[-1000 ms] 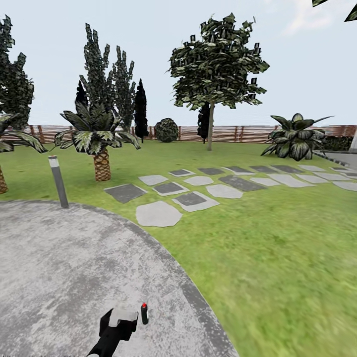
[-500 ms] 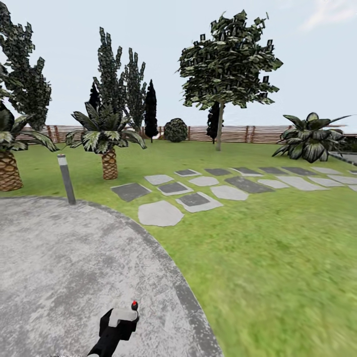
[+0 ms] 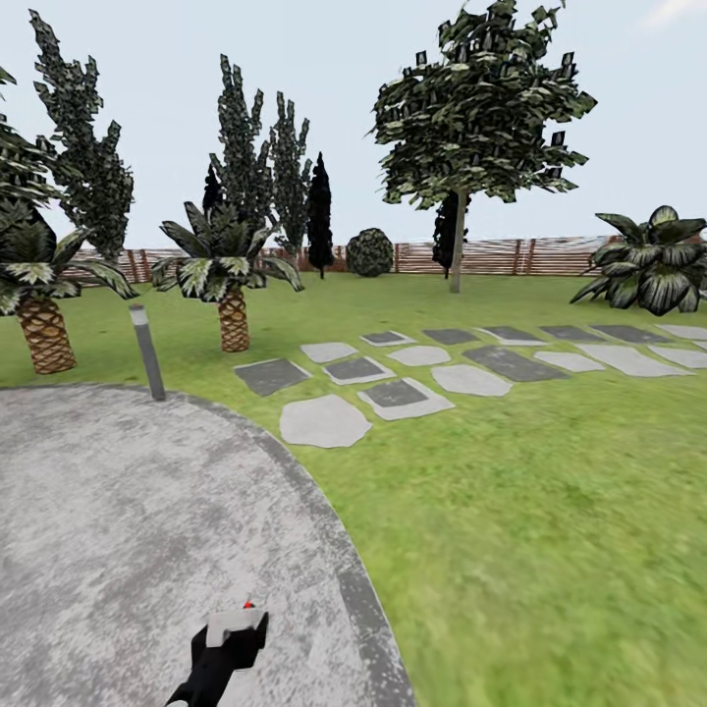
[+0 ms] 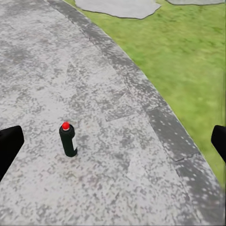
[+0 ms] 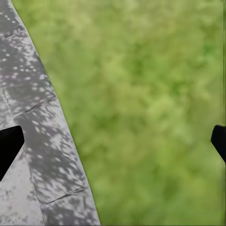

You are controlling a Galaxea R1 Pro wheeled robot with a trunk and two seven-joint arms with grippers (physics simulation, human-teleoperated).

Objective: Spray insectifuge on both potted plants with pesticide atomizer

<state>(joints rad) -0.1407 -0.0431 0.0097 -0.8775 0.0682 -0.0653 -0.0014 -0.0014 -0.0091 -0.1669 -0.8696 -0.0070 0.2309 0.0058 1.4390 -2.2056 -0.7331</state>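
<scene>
The pesticide atomizer (image 4: 68, 140) is a small dark green bottle with a whitish label and a red top, standing upright on the grey stone patio (image 4: 94, 70). My left gripper (image 4: 115, 141) hovers above and short of it, open, with both fingers far apart at the picture's edges and nothing between them. In the head view my left arm (image 3: 221, 653) covers the bottle except for a speck of its red top (image 3: 247, 604). Over the patio's curved rim and the lawn, my right gripper (image 5: 115, 141) is open and empty. The potted plants are out of view.
A grey bollard lamp (image 3: 148, 352) stands at the patio's far edge. Two palms (image 3: 232, 285) grow on the lawn behind it. Stepping stones (image 3: 393, 378) run off to the right toward a big striped leafy plant (image 3: 653, 265). A brown slatted fence (image 3: 501, 257) closes the back.
The whole head view has shifted right, so the camera has turned left. In it the atomizer has slipped from beside my left wrist to almost wholly behind it.
</scene>
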